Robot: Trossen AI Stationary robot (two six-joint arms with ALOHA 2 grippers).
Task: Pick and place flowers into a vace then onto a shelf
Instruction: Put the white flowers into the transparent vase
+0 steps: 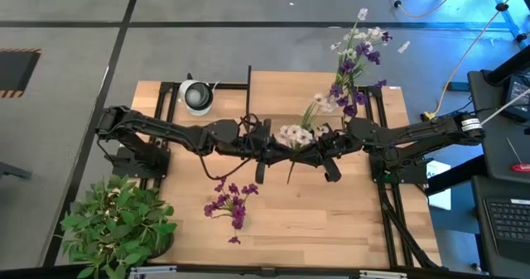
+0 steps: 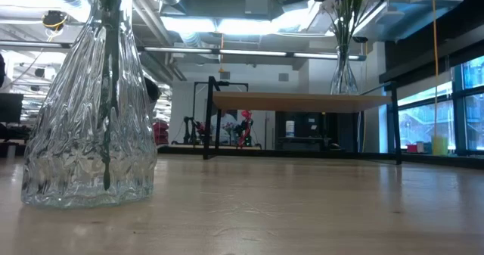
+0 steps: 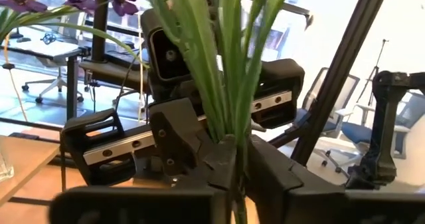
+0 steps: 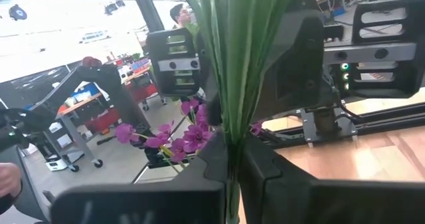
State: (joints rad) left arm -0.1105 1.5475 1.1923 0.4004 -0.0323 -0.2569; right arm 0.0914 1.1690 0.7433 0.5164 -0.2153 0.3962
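Both grippers meet over the middle of the table on one bunch of flowers (image 1: 294,136) with white blossoms and green stems. My left gripper (image 1: 269,152) comes from the table's left and my right gripper (image 1: 320,152) from its right, both shut on the stems. A second bunch with purple blossoms (image 1: 228,204) stands in a glass vase on the table nearer the near edge. The glass vase (image 1: 196,95) (image 2: 91,104) stands on the table with a stem in it. On the shelf (image 2: 302,101) (image 1: 273,93) stands another vase with purple and white flowers (image 1: 356,55) (image 2: 344,66). My left gripper pinches the green stems (image 3: 234,154) between its two fingers (image 3: 189,151), lying across them. The stems rise past the fingers toward the blossoms. The bunch is lifted clear of the table. My right gripper pinches the same bundle of stems (image 4: 232,144) between its two fingers (image 4: 265,174), across the stems and close beside the left gripper. A stem end (image 1: 290,175) pokes out below the two grippers toward the near edge.
A bushy potted plant (image 1: 116,225) sits at the table's near left corner. The black frame posts (image 1: 248,80) of the shelf stand at the far side. Bare wood lies between the purple bunch and the near right corner (image 1: 348,221).
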